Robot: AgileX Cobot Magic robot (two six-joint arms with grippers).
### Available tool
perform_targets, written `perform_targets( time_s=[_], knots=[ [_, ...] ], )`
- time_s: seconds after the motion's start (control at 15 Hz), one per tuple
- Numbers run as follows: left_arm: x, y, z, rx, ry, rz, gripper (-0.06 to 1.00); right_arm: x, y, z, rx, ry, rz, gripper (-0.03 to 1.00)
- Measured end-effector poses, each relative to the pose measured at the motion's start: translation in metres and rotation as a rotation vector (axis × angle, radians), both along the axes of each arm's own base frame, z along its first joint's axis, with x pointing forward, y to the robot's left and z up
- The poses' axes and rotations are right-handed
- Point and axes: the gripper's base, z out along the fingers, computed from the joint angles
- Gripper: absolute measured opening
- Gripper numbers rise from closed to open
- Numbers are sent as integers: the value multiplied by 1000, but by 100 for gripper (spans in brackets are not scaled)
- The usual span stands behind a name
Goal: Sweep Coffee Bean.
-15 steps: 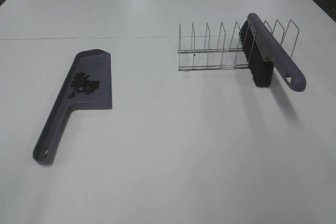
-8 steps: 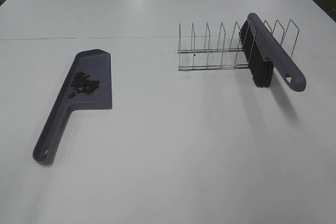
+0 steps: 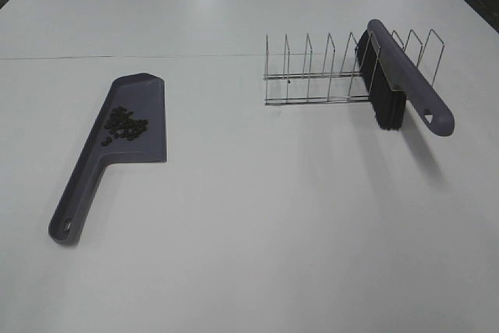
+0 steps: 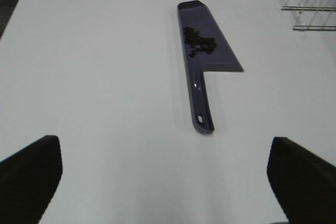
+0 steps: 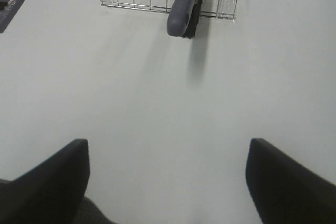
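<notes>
from the high camera, the purple dustpan (image 3: 129,126) lies flat on the white surface (image 3: 249,232), its handle running toward the near edge. the coffee bean (image 3: 125,123) cluster sits inside the dustpan's tray, toward the side farther from the rack. well apart from the dustpan stands a wire rack (image 3: 335,72), and a purple brush (image 3: 401,83) with black bristles rests tilted across the rack's end farther from the dustpan, its handle jutting out past the wires. neither arm shows in this view.

in the left wrist view, the left claw (image 4: 165,174) is spread wide, holding nothing, with its two dark fingers (image 4: 29,174) at the corners of the picture and bare surface between them. the dustpan lies ahead of it, apart from it, the coffee bean pile on the pan's tray beyond the handle. a corner of the rack shows past the dustpan.

in the right wrist view, the right claw (image 5: 168,179) is likewise spread and empty over the surface. the brush handle hangs out of the rack ahead of it; a corner of the dustpan shows off to one side.
</notes>
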Motion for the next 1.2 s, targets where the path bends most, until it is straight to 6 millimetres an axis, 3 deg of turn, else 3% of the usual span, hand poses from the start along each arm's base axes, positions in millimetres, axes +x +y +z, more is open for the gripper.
perform_targets(
  time_s=[0.2, 1.2],
  knots=[
    [-9, 0, 0, 2, -60, 79, 99, 0, 0, 0, 0, 0, 0, 72],
    [-9, 0, 0, 3, -63, 79, 99, 0, 0, 0, 0, 0, 0, 72]
  ],
)
